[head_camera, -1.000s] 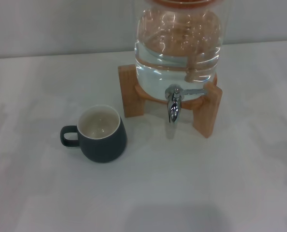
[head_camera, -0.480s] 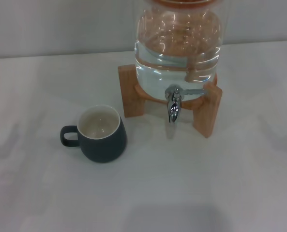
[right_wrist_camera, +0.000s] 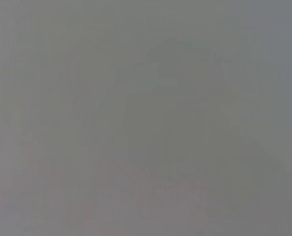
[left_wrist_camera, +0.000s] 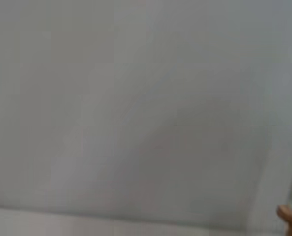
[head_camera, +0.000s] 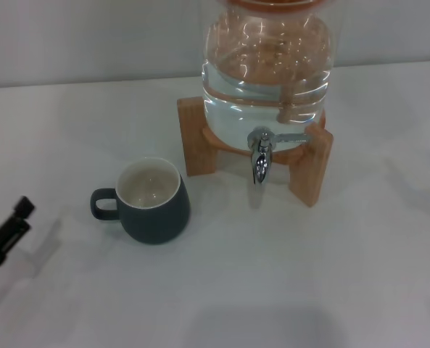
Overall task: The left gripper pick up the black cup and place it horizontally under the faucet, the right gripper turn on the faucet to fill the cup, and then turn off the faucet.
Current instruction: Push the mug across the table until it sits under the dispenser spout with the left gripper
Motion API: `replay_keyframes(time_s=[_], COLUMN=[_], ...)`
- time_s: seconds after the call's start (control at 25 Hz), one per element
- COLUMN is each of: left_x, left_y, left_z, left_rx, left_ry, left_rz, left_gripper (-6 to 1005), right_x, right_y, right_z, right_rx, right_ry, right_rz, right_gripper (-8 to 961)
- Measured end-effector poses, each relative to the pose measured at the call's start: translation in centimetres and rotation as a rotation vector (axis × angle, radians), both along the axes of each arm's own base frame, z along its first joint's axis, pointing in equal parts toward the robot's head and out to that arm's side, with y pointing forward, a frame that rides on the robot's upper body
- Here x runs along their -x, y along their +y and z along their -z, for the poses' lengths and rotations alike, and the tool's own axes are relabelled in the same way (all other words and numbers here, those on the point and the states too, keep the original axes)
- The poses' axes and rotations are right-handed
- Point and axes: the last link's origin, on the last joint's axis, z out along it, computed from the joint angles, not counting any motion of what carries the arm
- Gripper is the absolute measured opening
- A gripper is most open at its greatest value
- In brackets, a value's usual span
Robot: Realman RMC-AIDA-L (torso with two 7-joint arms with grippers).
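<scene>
Left gripper (head_camera: pixel 3 215), a black two-fingered claw, pokes in at the left edge of the head view, low over the white counter (head_camera: pixel 287 275). Two finger tips show, one at the edge and one further in, with a gap between them, so it looks parted and holds nothing. It is well apart from the cup, off to the cup's handle side.

Squat rounded dark charcoal black cup (head_camera: pixel 151 199) with a cream-white inside stands upright on the counter, mouth up. Its small loop handle points toward the left gripper. Inside looks bare, though a few faint specks on the bottom are hard to read. The cup sits left of and nearer the robot than the faucet, not beneath it.

Small shiny chrome faucet (head_camera: pixel 260 154) hangs at the front of a large clear glass water jar (head_camera: pixel 267 69), spout pointing down. Its thin lever handle runs sideways toward the robot's right. The jar is part full of water and rests on a light wooden stand (head_camera: pixel 310 174) with two legs in front, one on each side of the spout. Counter under the spout is bare.

Right gripper is not seen in the head view. Left wrist view shows only a pale blurred surface, with a small tan patch at one corner that cannot be told. Right wrist view is plain grey blur, nothing readable.
</scene>
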Motion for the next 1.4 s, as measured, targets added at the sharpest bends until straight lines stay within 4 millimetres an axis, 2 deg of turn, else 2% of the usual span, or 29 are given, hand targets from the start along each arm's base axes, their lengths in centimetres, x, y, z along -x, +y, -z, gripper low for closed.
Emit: replay_keyframes(time_s=[0.24,0.72,1.12,1.4], left_x=[-1.1,-1.6,-2.7,-2.7], left_y=[1.2,2.9,5.0,5.4], left_z=[2.6,4.0,5.6,5.7], left_rx=[0.051,0.116,0.2,0.201], left_ry=[0.071,0.14,0.202,0.214], left_rz=[0.044,0.041,0.058,0.044], left_gripper=[845,811,774,749], right_x=[0.1,0.1,0.2,0.1], right_y=[0.3,0.2,0.4,0.5], right_z=[-0.2,-0.3,-0.4,-0.4], right_rx=[0.006,-0.006,-0.009,-0.01], right_ry=[-0.01,-0.01,-0.012,-0.013], right_rz=[-0.002,-0.004,-0.003,0.006], right_gripper=[766,766,766,766])
